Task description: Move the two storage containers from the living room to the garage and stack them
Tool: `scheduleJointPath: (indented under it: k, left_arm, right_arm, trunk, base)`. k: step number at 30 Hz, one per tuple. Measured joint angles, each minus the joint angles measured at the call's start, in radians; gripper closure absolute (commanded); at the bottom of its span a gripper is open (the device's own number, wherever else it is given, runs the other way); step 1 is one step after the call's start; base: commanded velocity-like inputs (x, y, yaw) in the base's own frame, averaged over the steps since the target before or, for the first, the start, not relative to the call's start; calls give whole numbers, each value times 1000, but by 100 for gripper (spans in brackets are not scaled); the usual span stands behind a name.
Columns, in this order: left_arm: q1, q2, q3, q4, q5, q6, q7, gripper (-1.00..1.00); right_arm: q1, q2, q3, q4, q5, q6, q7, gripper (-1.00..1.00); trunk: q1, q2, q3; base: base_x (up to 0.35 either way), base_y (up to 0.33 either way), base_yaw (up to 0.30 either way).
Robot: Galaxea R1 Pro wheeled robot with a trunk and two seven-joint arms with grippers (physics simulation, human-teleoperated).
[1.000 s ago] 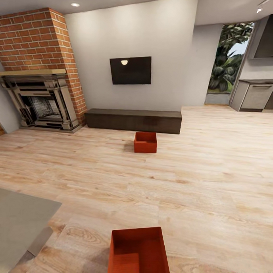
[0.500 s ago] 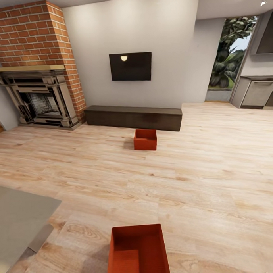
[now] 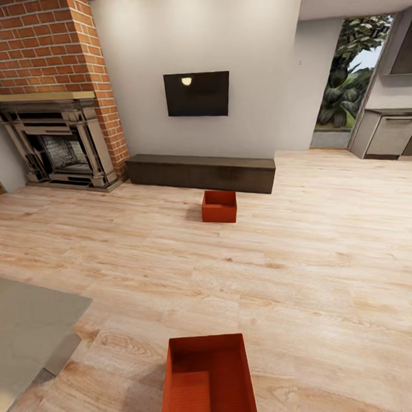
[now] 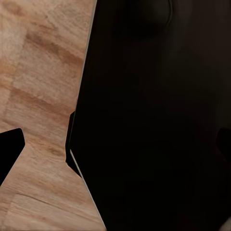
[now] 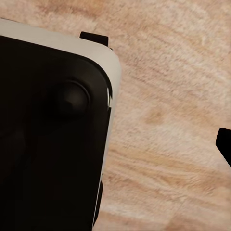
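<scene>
The head camera has tilted down slightly since a second ago, so the whole room sits higher in the picture; the things themselves lie as before. Taking the long dark bench [image 3: 201, 172] as the mark: to its left stands the red brick fireplace [image 3: 51, 93], and above it on the wall hangs the black TV [image 3: 197, 94]. Just in front of the bench, on the light wood floor [image 3: 328, 254], sits the far storage container [image 3: 218, 206]. Well in front of the bench, nearest the robot, lies the near storage container [image 3: 207, 380], open side up. A grey rug [image 3: 25, 328] lies left of it. The wrist views show dark robot body over wood planks; finger spacing on either gripper, I cannot tell.
</scene>
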Motion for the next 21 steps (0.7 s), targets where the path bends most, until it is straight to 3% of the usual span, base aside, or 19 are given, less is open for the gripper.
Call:
scheduleJointPath:
  k: [21]
  left_arm:
    - [0,0,0,0,0,0,0,-100]
  right_arm:
    - [0,0,0,0,0,0,1,-100]
  trunk:
    - [0,0,-34]
  base:
    - [0,0,0]
